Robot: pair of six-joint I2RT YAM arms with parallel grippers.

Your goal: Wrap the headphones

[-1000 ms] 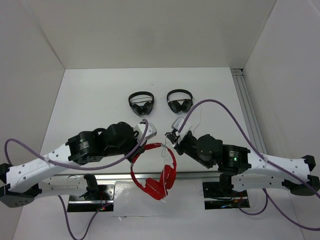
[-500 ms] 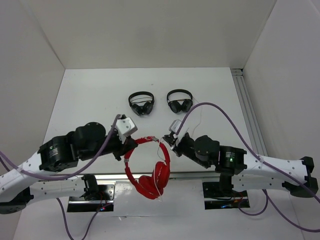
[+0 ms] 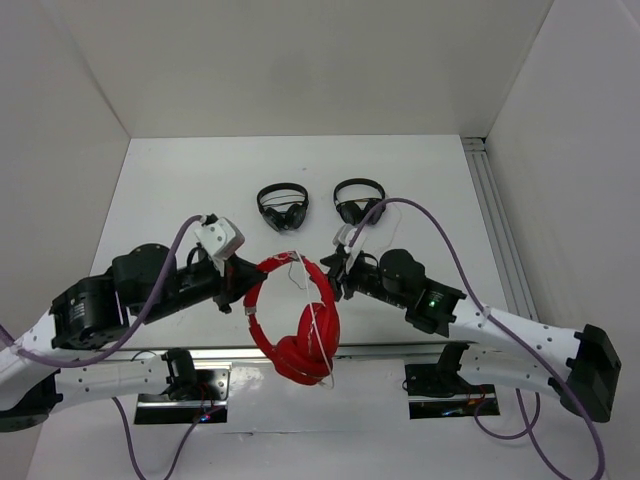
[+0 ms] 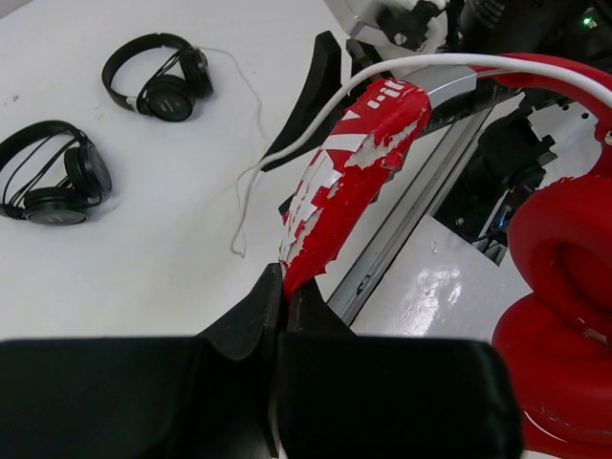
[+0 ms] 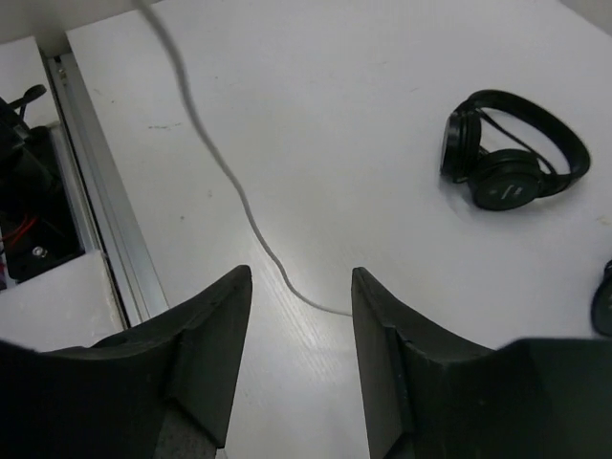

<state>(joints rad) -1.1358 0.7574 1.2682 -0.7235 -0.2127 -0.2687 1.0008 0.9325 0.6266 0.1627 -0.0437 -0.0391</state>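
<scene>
White table [image 3: 170, 190], white walls around. At 7 o'clock the left gripper [image 4: 282, 287] pinches the peeling headband of the bright red over-ear headphones [image 3: 298, 345], held up over the near edge at 6 o'clock. Their thin white cable [image 4: 316, 129] crosses the band, its tail trailing to the table. Two small black headphones [image 3: 282, 208] sit toward 12. At 4 o'clock the right gripper [image 5: 298, 316] gapes, empty — wrapping looks barely begun, with most turns yet to make.

We find the headphones [image 3: 300, 350] between left claw [image 4: 282, 295] and right claw [image 5: 301, 279], and behind them on the surface [image 3: 170, 180] the left small pair [image 3: 282, 208] lies beside the right small pair [image 3: 359, 204].
</scene>
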